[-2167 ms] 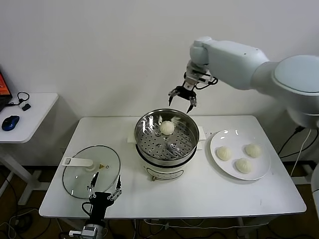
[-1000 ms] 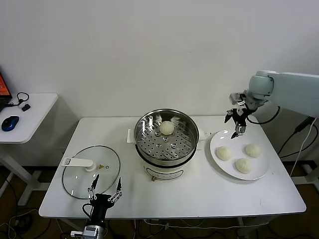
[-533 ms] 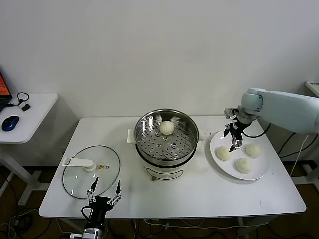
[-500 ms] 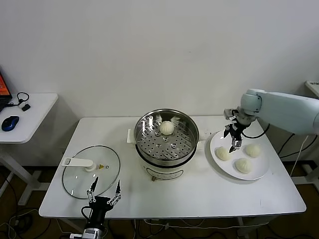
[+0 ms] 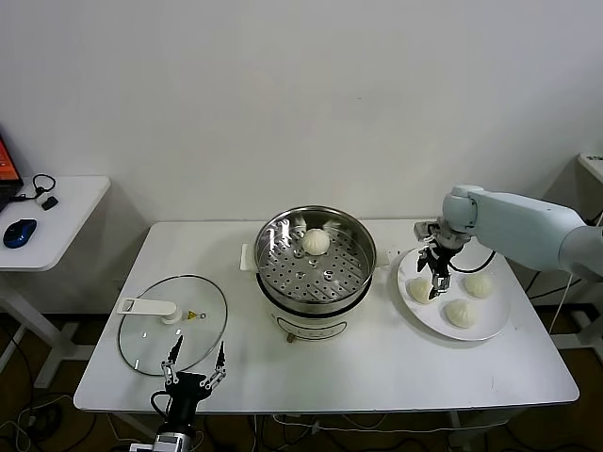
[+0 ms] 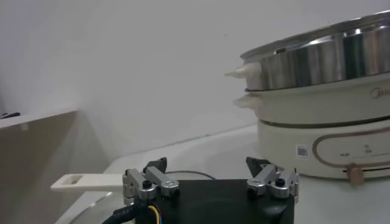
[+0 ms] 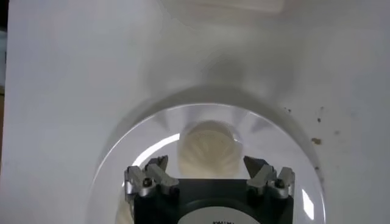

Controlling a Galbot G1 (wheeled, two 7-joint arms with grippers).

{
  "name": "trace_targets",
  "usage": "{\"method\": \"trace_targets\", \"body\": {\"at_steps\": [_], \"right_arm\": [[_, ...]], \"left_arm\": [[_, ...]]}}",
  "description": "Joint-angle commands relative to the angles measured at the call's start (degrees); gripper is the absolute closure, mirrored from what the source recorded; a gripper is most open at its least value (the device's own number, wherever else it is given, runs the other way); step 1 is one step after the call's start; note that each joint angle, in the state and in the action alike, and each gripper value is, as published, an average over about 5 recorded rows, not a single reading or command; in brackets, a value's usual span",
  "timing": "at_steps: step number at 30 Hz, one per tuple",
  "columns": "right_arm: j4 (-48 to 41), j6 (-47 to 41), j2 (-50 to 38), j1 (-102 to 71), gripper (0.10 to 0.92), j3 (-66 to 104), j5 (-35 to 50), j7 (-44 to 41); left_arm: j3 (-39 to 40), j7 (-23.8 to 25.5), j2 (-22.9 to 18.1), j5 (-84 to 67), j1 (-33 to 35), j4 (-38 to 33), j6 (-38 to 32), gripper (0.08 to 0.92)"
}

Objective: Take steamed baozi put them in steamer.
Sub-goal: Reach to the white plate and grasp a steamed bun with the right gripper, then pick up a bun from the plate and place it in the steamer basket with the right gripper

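The steel steamer stands at the table's middle with one baozi on its perforated tray. Three baozi lie on the white plate at the right: one at the left, one at the back, one at the front. My right gripper is open and points down just above the left baozi, which shows between its fingertips in the right wrist view. My left gripper is open and empty, parked low at the table's front left edge. The steamer's side shows in the left wrist view.
A flat glass lid with a white handle lies at the table's front left, close to my left gripper. A side table with a blue mouse stands at the far left. A white wall is behind.
My right gripper has swung from above the steamer to the right and come down over the plate's left baozi. The left arm has barely moved.
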Motion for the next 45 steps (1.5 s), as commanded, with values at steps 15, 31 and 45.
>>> {"method": "trace_targets", "body": {"at_steps": [15, 31, 45], "right_arm": [[-3.1, 1.2, 0.8, -3.3, 0.208, 3.5, -4.9, -0.4], [-3.1, 1.1, 0.6, -3.5, 0.323, 4.7, -5.9, 0.1], [-0.3, 0.6, -1.7, -2.3, 0.435, 6.1, -6.0, 1.2]], "left_arm": [[-0.3, -0.1, -0.8, 0.0, -0.3, 0.1, -0.1, 0.177], [-0.2, -0.2, -0.9, 0.2, 0.0, -0.4, -0.2, 0.177], [0.4, -0.7, -0.8, 0.4, 0.9, -1.8, -0.5, 0.177]]}}
